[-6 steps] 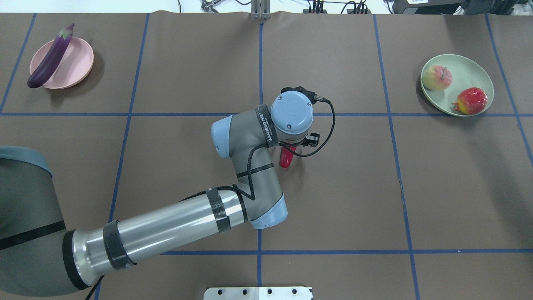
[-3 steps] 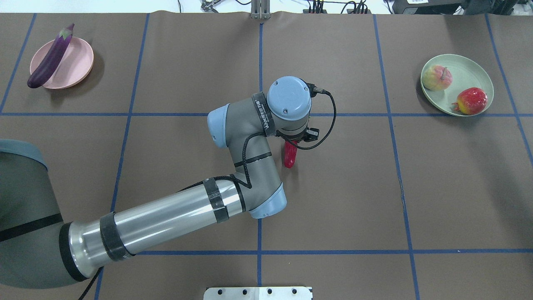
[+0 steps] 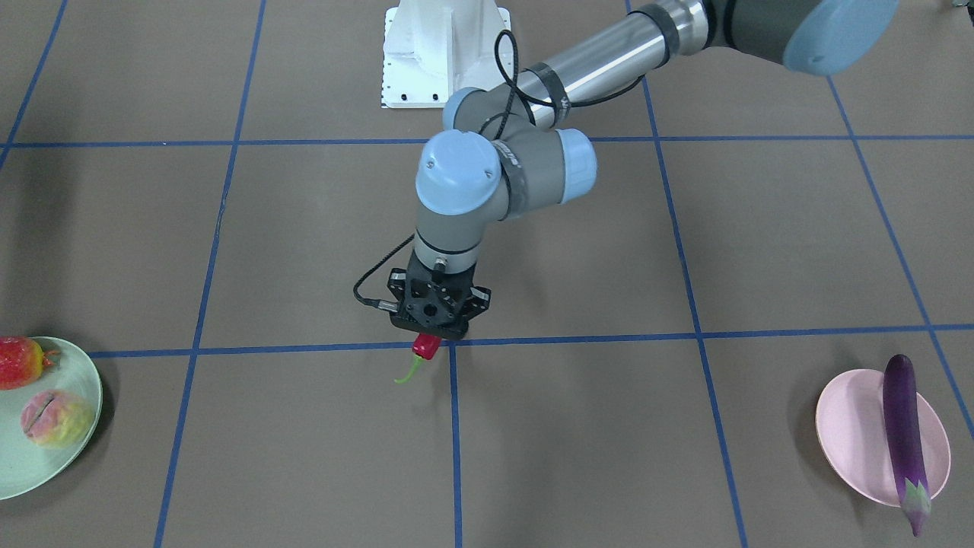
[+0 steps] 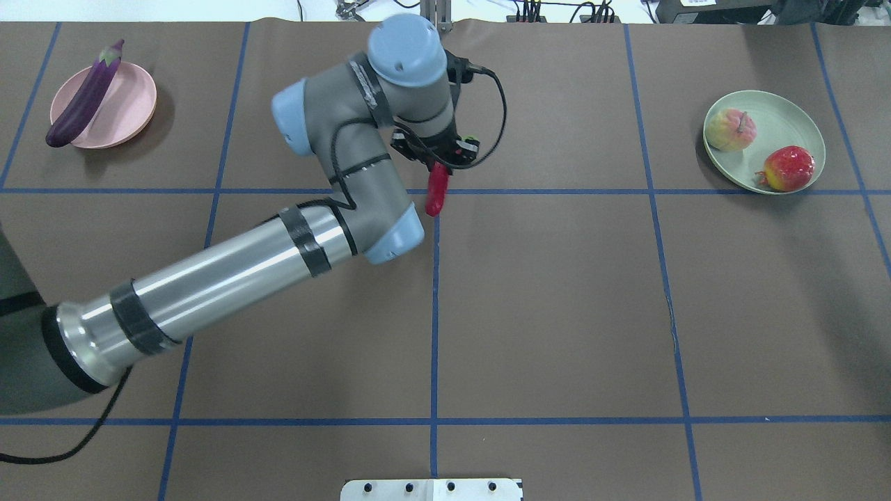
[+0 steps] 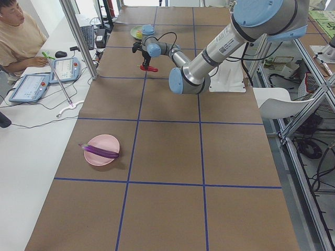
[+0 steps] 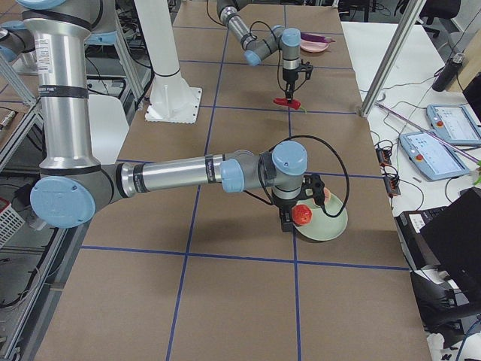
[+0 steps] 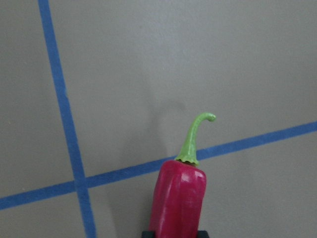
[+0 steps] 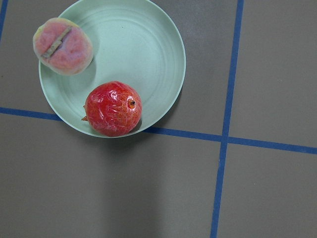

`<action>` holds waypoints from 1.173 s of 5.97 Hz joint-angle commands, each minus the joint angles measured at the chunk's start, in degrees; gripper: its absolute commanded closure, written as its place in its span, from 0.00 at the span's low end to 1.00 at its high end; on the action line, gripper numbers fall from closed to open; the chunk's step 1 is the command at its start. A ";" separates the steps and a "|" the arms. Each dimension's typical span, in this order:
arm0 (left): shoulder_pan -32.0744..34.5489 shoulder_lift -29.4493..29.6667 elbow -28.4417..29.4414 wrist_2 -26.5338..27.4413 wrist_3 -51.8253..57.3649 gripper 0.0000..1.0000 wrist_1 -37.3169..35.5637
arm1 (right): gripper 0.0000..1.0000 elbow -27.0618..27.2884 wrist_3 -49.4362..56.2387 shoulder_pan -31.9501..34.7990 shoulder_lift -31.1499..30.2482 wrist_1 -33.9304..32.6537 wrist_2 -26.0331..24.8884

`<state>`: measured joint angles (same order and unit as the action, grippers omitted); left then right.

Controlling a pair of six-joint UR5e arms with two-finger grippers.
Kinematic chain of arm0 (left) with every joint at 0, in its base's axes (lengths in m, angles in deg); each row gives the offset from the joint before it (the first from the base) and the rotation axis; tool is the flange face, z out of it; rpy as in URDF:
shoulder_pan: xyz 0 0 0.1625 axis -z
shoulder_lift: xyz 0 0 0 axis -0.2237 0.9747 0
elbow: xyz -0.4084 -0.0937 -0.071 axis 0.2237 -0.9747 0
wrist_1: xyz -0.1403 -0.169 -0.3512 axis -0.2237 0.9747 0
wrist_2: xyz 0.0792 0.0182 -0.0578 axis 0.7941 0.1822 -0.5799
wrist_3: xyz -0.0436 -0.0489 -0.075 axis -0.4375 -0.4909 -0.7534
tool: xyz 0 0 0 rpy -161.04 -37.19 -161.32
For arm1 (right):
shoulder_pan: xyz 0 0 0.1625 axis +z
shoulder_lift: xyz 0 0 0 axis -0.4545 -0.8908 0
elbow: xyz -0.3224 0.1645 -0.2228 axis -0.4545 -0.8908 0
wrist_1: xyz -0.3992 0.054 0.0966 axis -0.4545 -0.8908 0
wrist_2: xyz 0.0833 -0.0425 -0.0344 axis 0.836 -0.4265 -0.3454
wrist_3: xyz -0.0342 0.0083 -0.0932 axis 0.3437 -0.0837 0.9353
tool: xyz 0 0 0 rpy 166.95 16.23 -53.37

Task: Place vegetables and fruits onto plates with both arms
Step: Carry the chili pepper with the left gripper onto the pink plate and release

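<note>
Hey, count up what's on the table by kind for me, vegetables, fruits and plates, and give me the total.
Vegetables: 2, eggplant and chili
Fruits: 2, peach and red fruit
Plates: 2, pink plate and green plate
Total: 6

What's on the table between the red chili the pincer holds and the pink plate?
Nothing: in the front-facing view, only brown table cover and blue tape lines separate the chili in the left pincer from the pink plate.
</note>
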<state>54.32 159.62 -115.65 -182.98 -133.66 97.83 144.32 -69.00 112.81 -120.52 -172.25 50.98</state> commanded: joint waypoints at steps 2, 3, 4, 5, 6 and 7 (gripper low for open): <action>15.33 -9.17 0.78 -7.78 19.55 1.00 -2.51 | 0.00 -0.18 0.00 0.00 0.04 -0.05 -0.07; 19.64 -10.51 3.22 -7.78 25.27 1.00 -4.00 | 0.00 -0.18 0.00 0.00 0.04 0.04 -0.07; 22.56 -12.52 6.64 -7.43 32.98 1.00 -4.19 | 0.00 -0.18 -0.09 0.00 -0.05 -0.05 -0.07; 25.72 -12.63 11.89 -7.25 38.36 1.00 -4.10 | 0.00 -0.26 -0.09 0.00 0.04 -0.05 -0.07; 26.79 -14.37 12.47 -7.08 39.81 1.00 -4.28 | 0.00 -0.18 -0.09 0.00 0.04 0.04 -0.07; 26.89 -15.95 12.47 -4.20 39.82 1.00 -3.84 | 0.00 -0.18 -0.09 0.00 0.12 0.04 -0.07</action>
<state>80.66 145.16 -103.68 -189.18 -94.62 93.73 144.12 -69.08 112.81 -120.45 -172.23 50.91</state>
